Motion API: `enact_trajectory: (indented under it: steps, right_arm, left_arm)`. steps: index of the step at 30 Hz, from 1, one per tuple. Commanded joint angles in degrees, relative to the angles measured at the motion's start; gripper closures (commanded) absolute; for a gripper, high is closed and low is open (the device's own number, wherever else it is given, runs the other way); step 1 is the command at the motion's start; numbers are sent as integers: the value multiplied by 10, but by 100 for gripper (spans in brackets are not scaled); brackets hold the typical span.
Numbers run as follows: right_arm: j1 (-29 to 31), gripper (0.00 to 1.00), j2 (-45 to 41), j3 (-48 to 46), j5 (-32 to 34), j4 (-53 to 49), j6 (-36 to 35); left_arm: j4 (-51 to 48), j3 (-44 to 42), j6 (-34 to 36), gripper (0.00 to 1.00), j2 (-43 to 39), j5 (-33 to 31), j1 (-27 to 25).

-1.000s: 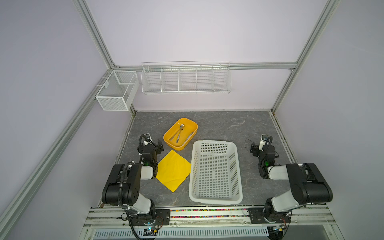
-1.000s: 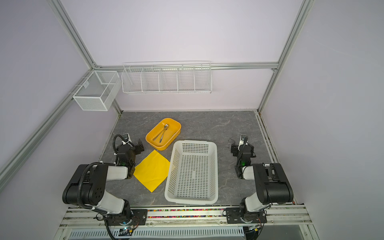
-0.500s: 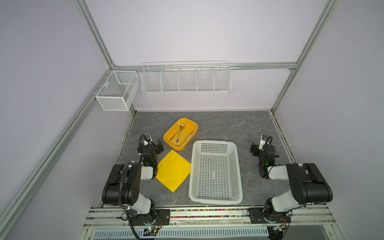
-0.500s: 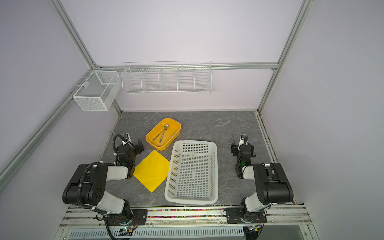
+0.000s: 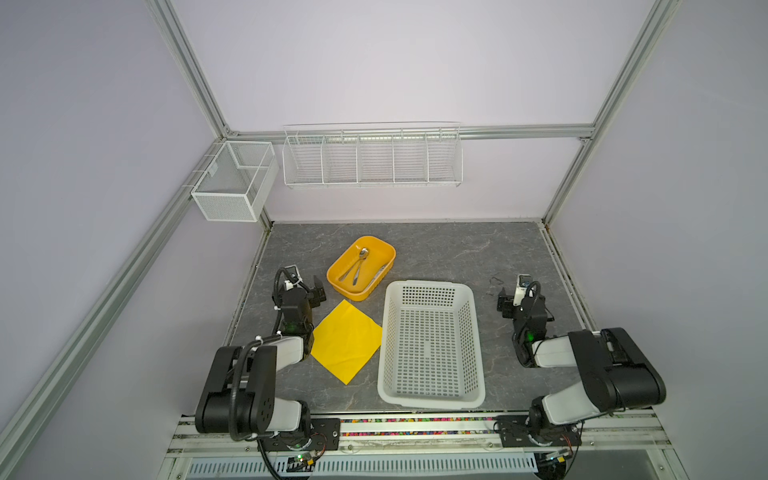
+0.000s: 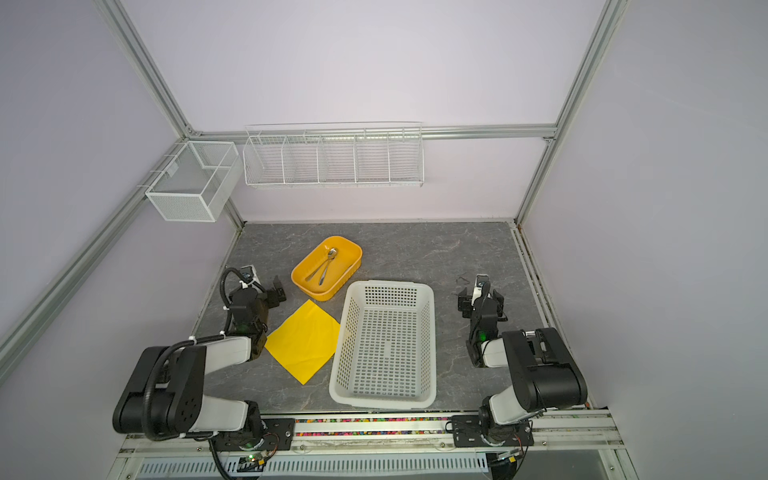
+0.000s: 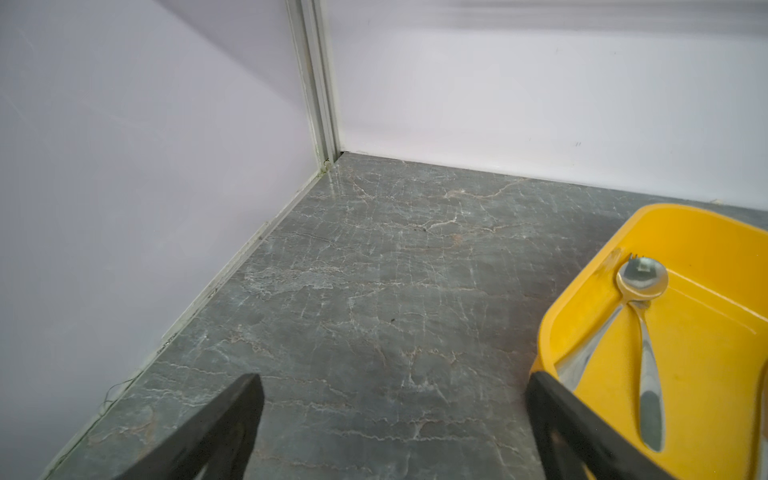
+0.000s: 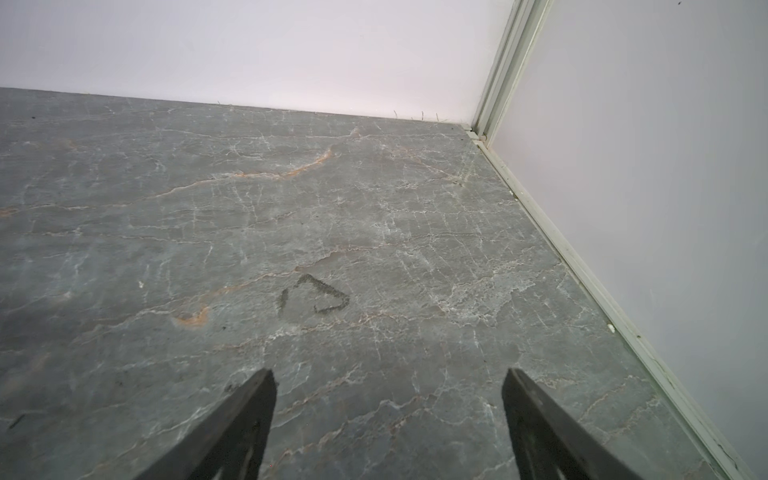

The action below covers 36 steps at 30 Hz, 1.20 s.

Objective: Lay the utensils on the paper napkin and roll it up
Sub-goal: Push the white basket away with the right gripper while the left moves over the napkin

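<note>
Task not started, by the look of it: all utensils point(image 5: 356, 266) are in the orange-yellow tub point(image 5: 384, 252), none on the paper napkin point(image 5: 346, 340).

Layout, referenced to the tub:
- Napkin lies flat on the table point(image 5: 436, 249) off the tub's near end, one corner pointing at the tub wall. Close, but can't tell if it touches.
- Left gripper point(image 7: 395, 384) sits low, just beside the tub's near-left wall. Fingers spread wide, nothing between them. In the left wrist view one finger tip overlaps the tub's near corner.
- Right gripper point(image 8: 388, 378) is well apart from the tub, past the white perforated basket point(image 5: 428, 284). Also spread wide and empty, over bare table.

Key relation: the left arm is clearly nearer. The left wrist view shows a spoon bowl lying on fork tines at the tub's far end, with two handles running back toward the near end and splaying apart as they come. So the long axes run roughly along the tub's length, handle ends toward the left fingers. A third piece may lie by the wall on the basket side; too small to tell.

Next move, my read: the left arm lifts over the tub wall, then drops with its jaws across one handle near its free end, where the two are separated.

Risks: the handles are thin and flat on the tub floor, and the heads are stacked, so lifting one could drag the other.
</note>
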Motion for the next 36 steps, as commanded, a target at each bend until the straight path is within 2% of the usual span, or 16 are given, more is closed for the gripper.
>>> enact_trajectory:
  steps: [1, 3, 6, 9, 11, 12, 15, 16, 19, 21, 23, 26, 33, 36]
  right_arm:
    - [2, 11, -14, -1, 11, 34, -17]
    - [5, 12, -46, 17, 12, -22, -24]
    - [3, 11, -130, 112, 5, -298, 14]
    - [1, 12, -164, 228, -32, -542, 75]
    - [-3, 11, -170, 312, -130, -689, 119]
    - [-3, 12, -173, 333, -182, -731, 136]
    - [-3, 12, -184, 349, -396, -777, 163]
    - [0, 12, -182, 349, -440, -796, 178]
    - [15, 12, -171, 349, -508, -828, 227]
    - [37, 12, -160, 349, -498, -855, 222]
    - [69, 12, -145, 370, -449, -880, 209]
    - [92, 12, -111, 386, -410, -899, 202]
    - [109, 12, -23, 434, -363, -907, 212]
    - [106, 12, 18, 461, -312, -913, 206]
  left_arm:
    - [-144, 55, -41, 1, -70, -26, -2]
    - [-153, 60, -59, 1, -98, -27, -2]
    - [-163, 57, -92, 1, -132, -37, -2]
    - [-225, 74, -143, 1, -152, -56, -1]
    - [-315, 98, -221, 1, -167, -64, -1]
    - [-355, 108, -255, 1, -172, -56, 0]
    - [-427, 118, -282, 1, -197, 44, 3]
    - [-436, 110, -300, 1, -207, 68, 3]
    - [-418, 71, -319, 1, -232, 158, 3]
    - [-417, 50, -323, 1, -247, 190, 3]
    - [-432, 38, -325, 1, -260, 199, 3]
    - [-446, 26, -330, 1, -277, 206, 3]
    - [-457, 17, -340, 1, -306, 225, 3]
    - [-460, 14, -341, 1, -306, 239, 3]
